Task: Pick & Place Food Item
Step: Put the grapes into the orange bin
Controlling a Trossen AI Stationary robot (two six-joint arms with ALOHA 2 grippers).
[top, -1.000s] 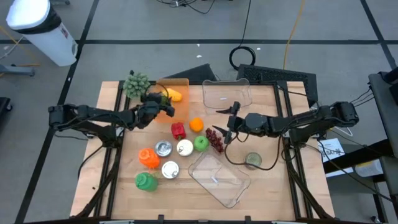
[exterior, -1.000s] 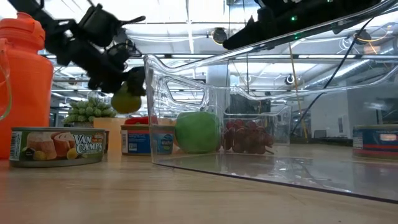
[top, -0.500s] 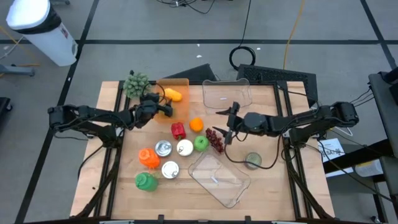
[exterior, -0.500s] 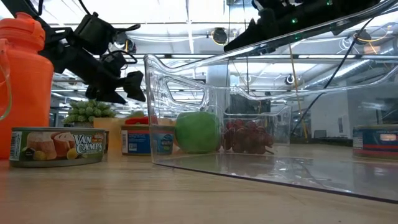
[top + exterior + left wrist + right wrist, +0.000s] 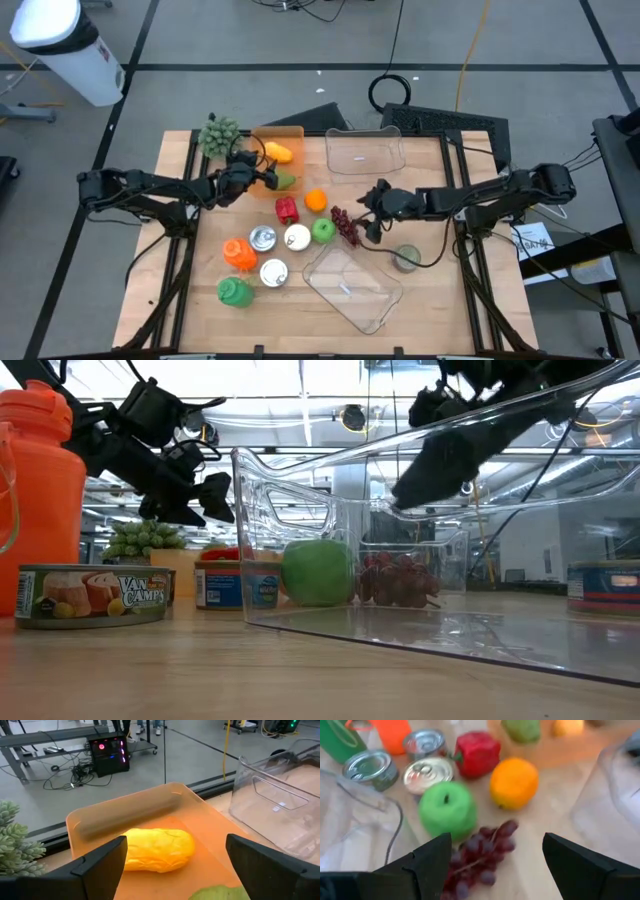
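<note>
Bench [image 5: 430,300], wooden, holding:
- Orange tray [image 5: 292,135], far left: yellow fruit [image 5: 279,153] and green pear [image 5: 287,181] lying inside
- Left pincer [image 5: 262,176]: fingers spread, empty, above the tray just beside the pear
- Right pincer [image 5: 369,213]: fingers spread, empty, hovering over the purple grapes [image 5: 344,225]
- Grapes on the bench beside green apple [image 5: 322,231], near orange [image 5: 315,200] and red pepper [image 5: 287,210]
- Clear containers, tins, bottles nearby
</note>
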